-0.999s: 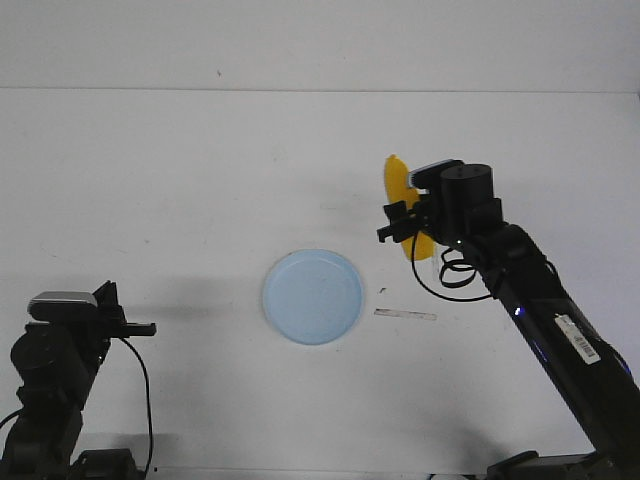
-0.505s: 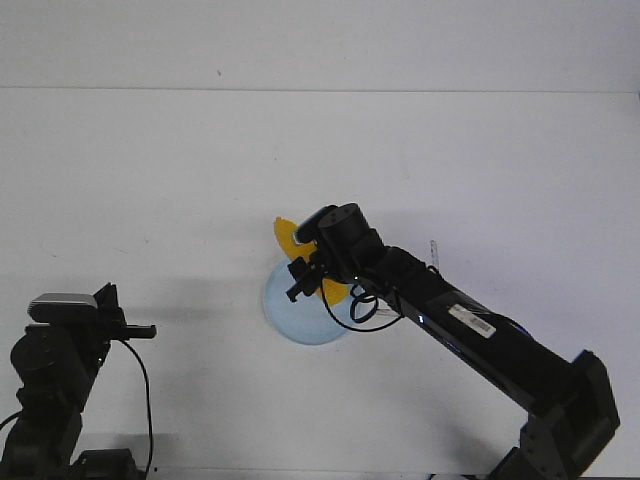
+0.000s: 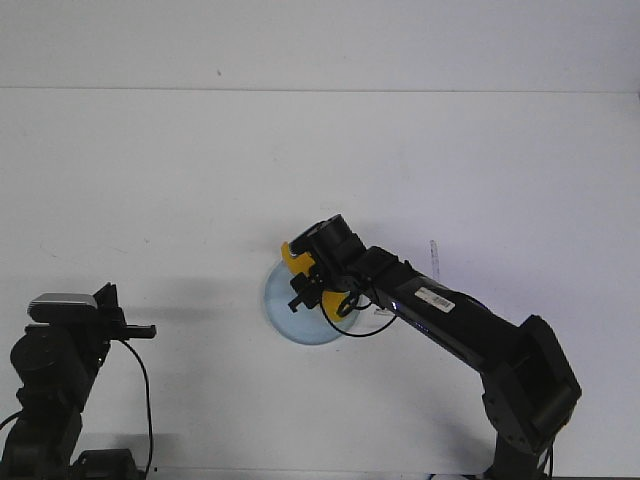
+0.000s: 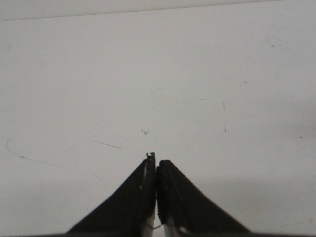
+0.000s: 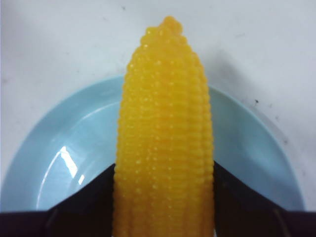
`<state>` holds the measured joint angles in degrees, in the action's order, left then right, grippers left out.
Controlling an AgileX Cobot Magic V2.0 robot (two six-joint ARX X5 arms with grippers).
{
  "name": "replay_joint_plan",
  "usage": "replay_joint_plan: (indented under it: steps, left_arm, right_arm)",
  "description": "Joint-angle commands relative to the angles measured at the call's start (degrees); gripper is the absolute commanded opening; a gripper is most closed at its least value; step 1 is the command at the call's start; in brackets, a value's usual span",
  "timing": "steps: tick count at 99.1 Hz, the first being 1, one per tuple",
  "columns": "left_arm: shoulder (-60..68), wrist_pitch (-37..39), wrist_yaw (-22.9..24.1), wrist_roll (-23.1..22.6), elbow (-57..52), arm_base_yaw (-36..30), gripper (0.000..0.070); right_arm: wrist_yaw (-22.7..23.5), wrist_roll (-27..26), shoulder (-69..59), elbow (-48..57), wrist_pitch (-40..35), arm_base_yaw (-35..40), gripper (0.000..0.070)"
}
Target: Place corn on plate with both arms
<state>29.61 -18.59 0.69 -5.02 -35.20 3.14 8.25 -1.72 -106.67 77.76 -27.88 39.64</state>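
Two arms show in the front view, and only one is at work. Right of centre in the frame, the right end effector point(image 3: 305, 292) reaches in from the lower right and hangs over the plate point(image 3: 283, 318), clamped on the corn point(image 3: 293, 258). The cob's tip pokes out past the plate's upper rim, toward the upper left of the frame, so its long axis runs along the reach of the arm. The right arm is plainly the nearer one; the left end effector point(image 3: 148, 330) sits low at the left edge of the frame, well apart from plate and corn, over bare worktop point(image 3: 150, 180). A white label on the right forearm carries print too small to read.

From the left wrist view, the left end effector point(image 4: 156, 170) has its two black fingers pressed together with nothing between them. Only scuffed worktop point(image 4: 197, 74) lies ahead; no writing shows.

Seen by the right wrist camera, the corn point(image 5: 165, 133) stands straight out from the right end effector point(image 5: 165, 197), gripped around its middle with a finger on either side. Its tapered tip reaches beyond the far rim of the plate point(image 5: 64, 148), while most of its length hangs above the blue dish. To my eye the coming move turns on that overhang: lowered as it lies, the tip would likely rest on the rim rather than inside it
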Motion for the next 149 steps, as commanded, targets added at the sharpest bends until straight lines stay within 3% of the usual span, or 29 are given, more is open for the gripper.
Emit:
replay_joint_plan:
  steps: [1, 19, 38, 45, 61, 72, 84, 94, 109, 128, 149]
  left_arm:
    - [0.15, 0.48, -0.02, -0.55, -0.72, 0.07, 0.0000]
    - [0.15, 0.50, -0.02, -0.55, -0.72, 0.07, 0.0000]
    - [0.15, 0.48, -0.02, -0.55, -0.72, 0.07, 0.0000]
    - [0.13, 0.46, -0.02, -0.52, -0.72, 0.07, 0.0000]
    - [-0.22, 0.02, -0.02, -0.37, -0.72, 0.07, 0.0000]
    - [-1.22, -1.31, -0.02, 0.13, -0.72, 0.02, 0.0000]
    - [-2.62, -3.54, -0.02, 0.13, -0.72, -0.92, 0.0000]
    - [-4.00, -4.50, -0.02, 0.13, -0.72, -2.78, 0.0000]
    - [-5.81, -5.03, -0.02, 1.29, -0.72, -5.07, 0.0000]
    - [-6.86, -4.92, -0.02, 3.37, -0.72, -5.14, 0.0000]
    - [-6.86, -4.90, -0.02, 3.30, -0.72, -5.14, 0.0000]
  right_arm:
    - [-0.15, 0.28, -1.44, 0.66, 0.52, 0.55, 0.0339]
    - [0.92, 0.24, -1.44, 0.66, 0.02, 0.52, 0.0667]
    - [2.01, -0.15, -0.20, 0.70, -0.52, 0.46, 0.0684]
    - [2.25, -0.15, 1.66, 0.70, -0.94, 0.00, 0.0586]
    - [2.10, -0.15, 8.72, 0.70, -0.85, -2.32, 0.0160]
    - [-1.33, -0.11, 15.32, 0.70, -0.81, -5.22, 0.0001]
    - [-6.67, 0.94, 23.19, 0.63, -1.40, -9.86, 0.0000]
    - [-8.55, 0.94, 29.90, -0.44, -3.50, -14.80, 0.0000]
    - [-12.44, 1.77, 42.29, -8.74, -2.75, -22.84, 0.0000]
    - [-12.79, 1.92, 58.90, -25.05, 1.79, -30.34, 0.0000]
    - [-12.79, 1.97, 76.41, -40.57, 5.88, -31.63, 0.0000]
